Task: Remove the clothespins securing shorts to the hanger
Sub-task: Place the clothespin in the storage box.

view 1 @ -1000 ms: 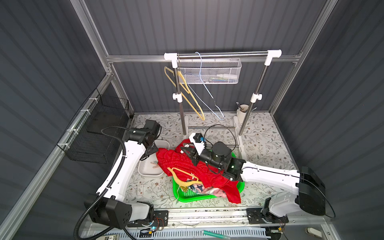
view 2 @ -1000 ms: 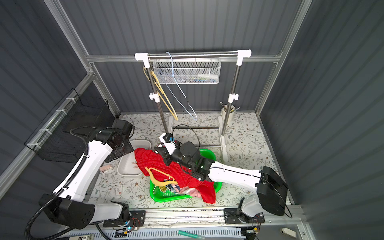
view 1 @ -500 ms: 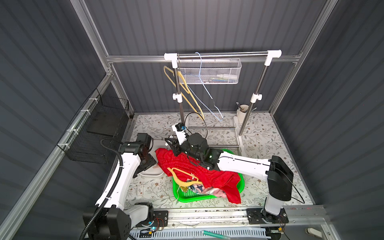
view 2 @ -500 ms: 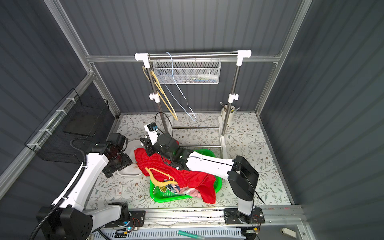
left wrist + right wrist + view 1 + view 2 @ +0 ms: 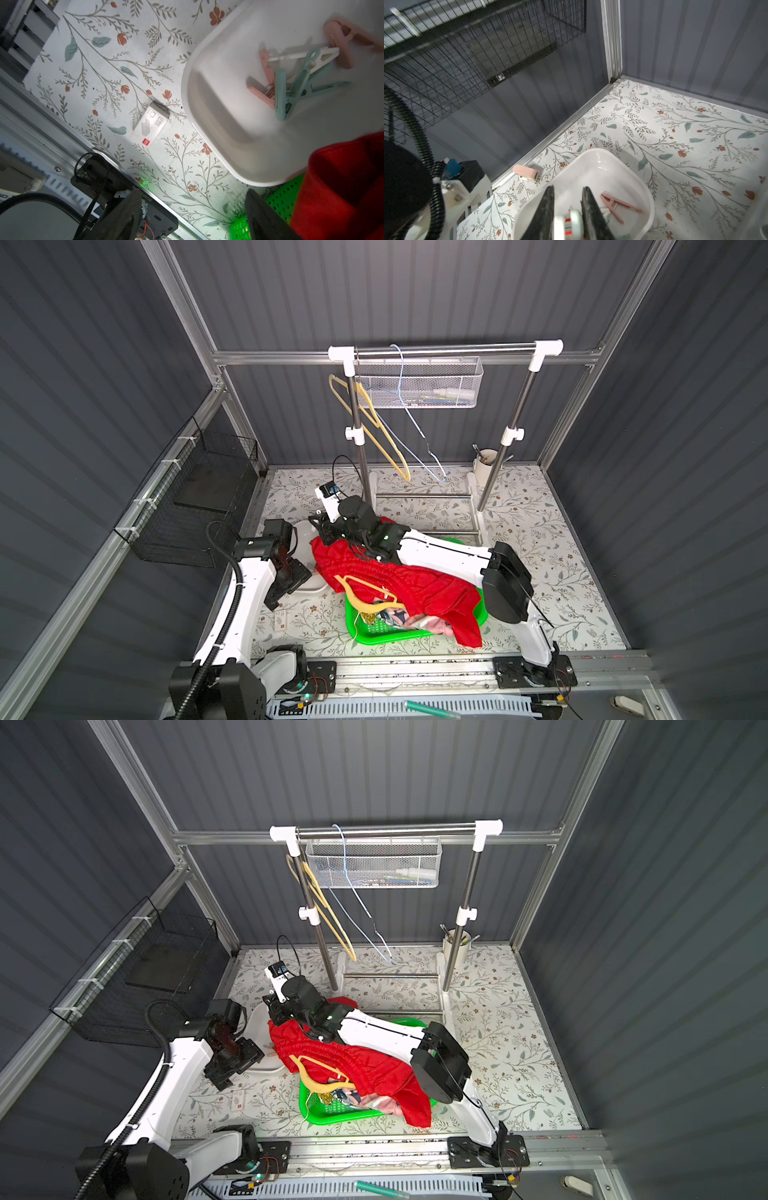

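Note:
Red shorts (image 5: 399,580) lie draped over a green basket with a yellow hanger (image 5: 365,593) on top, seen in both top views. Printed shorts (image 5: 399,616) sit in the basket under them. A white tray (image 5: 591,164) holds loose clothespins: pink (image 5: 268,70), mint green (image 5: 297,87) and white (image 5: 324,54). Over this tray my right gripper (image 5: 568,189) is shut on a white clothespin (image 5: 571,220). My left gripper (image 5: 192,193) hangs open and empty above the floor, between the tray's near corner and the basket.
A small white box (image 5: 149,124) lies on the floral floor beside the tray. A pink roller-like object (image 5: 526,173) sits by the left wall rail. Behind stand a clothes rack (image 5: 361,456) with bare hangers and a cup; a black wire basket (image 5: 195,497) hangs on the left wall.
My right arm swung left from above the red shorts to above the tray, carrying the clothespin. My left arm pulled back from the tray toward the front, its jaws narrowing slightly.

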You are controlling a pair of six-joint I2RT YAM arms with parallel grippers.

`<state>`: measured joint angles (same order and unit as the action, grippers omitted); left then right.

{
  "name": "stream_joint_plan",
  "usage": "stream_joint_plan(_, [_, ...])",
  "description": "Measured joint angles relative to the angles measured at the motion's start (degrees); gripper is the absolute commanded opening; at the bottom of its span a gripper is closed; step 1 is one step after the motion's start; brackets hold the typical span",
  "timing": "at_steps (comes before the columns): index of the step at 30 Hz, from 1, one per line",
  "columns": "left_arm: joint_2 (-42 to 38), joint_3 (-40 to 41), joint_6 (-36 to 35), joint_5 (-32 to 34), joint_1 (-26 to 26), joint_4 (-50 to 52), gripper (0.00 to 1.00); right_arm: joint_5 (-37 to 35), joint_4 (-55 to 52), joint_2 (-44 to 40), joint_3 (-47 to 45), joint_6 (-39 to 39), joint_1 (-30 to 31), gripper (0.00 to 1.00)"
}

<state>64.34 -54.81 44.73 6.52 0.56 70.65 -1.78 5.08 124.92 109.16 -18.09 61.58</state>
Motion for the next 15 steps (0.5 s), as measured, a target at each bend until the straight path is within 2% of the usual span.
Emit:
stream_joint_plan(8, [-0.92,3.58,1.66,-3.06,0.31,0.02,0.76,1.68,-6.25,8.55,11.82,-0.76,-0.04,0.25])
stream_joint_plan(15, [-2.01,3.91,2.47,-5.05,0.31,0.0,0.76,1.92,-9.31,13.16,16.87,-1.03,-0.09,0.32])
